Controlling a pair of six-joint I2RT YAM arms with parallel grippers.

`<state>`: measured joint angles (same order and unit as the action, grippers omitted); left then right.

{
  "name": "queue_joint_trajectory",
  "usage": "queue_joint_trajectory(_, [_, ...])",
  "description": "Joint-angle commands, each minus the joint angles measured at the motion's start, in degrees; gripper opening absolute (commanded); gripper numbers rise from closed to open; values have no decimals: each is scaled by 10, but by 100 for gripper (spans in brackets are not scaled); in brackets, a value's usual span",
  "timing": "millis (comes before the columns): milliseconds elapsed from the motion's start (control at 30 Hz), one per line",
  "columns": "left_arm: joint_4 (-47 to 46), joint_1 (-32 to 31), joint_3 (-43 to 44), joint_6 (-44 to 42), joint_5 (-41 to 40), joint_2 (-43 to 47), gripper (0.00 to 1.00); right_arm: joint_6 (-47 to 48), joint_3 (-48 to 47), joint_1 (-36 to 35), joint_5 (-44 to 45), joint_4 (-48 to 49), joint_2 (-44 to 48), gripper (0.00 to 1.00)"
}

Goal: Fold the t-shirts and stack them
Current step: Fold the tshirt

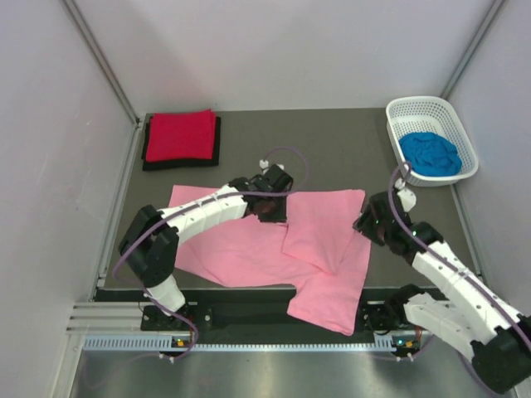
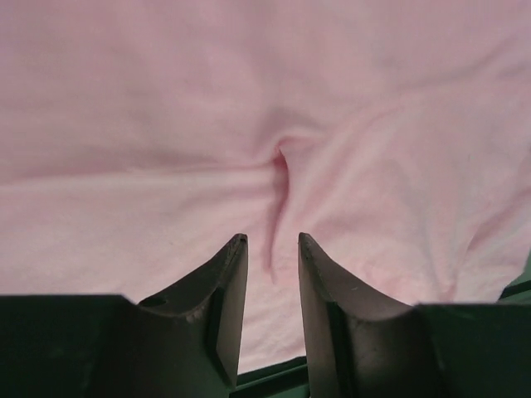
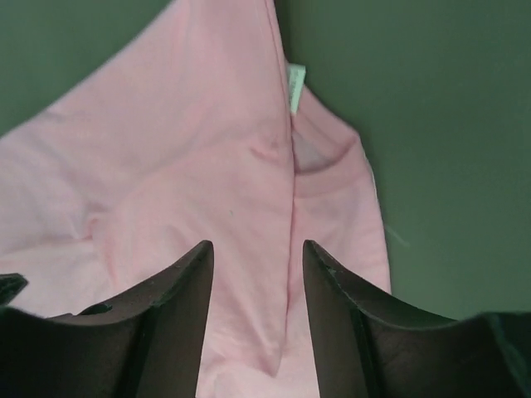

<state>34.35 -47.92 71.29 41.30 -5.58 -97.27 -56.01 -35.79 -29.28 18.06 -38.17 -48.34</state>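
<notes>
The pink t-shirt (image 1: 241, 253) lies spread across the middle of the table, its right part folded over and one corner hanging off the near edge. My left gripper (image 1: 268, 209) hovers over its upper middle. In the left wrist view the gripper (image 2: 272, 240) is open just above the pink cloth (image 2: 166, 124), with nothing between its fingers and a pinched crease ahead. My right gripper (image 1: 368, 222) is at the shirt's right edge. It stands open (image 3: 257, 245) over a folded edge of the shirt (image 3: 182, 166), near the collar tag (image 3: 296, 87). A folded red t-shirt (image 1: 181, 134) rests on a black one (image 1: 149, 162) at the back left.
A white lattice basket (image 1: 431, 106) stands at the back right with a crumpled blue t-shirt (image 1: 430, 153) inside. White walls close in the table on the left, back and right. Bare dark table (image 1: 332, 149) shows behind the pink shirt.
</notes>
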Motion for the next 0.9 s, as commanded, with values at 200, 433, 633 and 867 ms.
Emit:
queue_joint_trajectory(200, [-16, 251, 34, -58, 89, 2, 36, 331, -182, 214, -246, 107, -265, 42])
queue_joint_trajectory(433, [-17, 372, 43, -60, 109, -62, 36, 421, -309, 253, -282, 86, -453, 43])
queue_joint_trajectory(633, [-29, 440, 25, -63, 104, -93, 35, 438, -337, 270, -289, 86, -517, 41])
queue_joint_trajectory(867, [-42, 492, 1, -61, 86, -118, 35, 429, -326, 281, -273, 129, -555, 32])
